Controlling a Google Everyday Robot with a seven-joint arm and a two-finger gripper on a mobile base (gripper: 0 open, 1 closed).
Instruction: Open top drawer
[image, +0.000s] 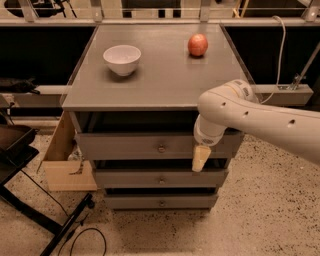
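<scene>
Item 1. Desk (165, 80): grey, flat top, with three grey drawers stacked beneath it.

Item 2. Top drawer (125, 146): uppermost of the three and the widest, set directly under the desk top with a dark gap showing above its front. One small round knob (161, 148) sat at the middle of the panel.

Item 3. Middle drawer (140, 178) and bottom drawer (140, 202): narrower fronts, each with a similar knob, below the top drawer.

Item 4. Gripper (201, 161): cream-coloured, hanging downward from the white arm (260, 117), which entered from the right. It lay in front of the right part of the top drawer's front, to the right of the knob and apart from it, its tip below the panel's lower edge. Its fingers were apart; whether it touched the panel could not be told.

Item 5. White bowl (122, 59): upright on the left rear part of the desk top.

Item 6. Red apple (198, 45): on the right rear part, well apart from the bowl.

Item 7. Cardboard box (62, 165): on the speckled floor (260, 220), just beside the desk's left side.
</scene>
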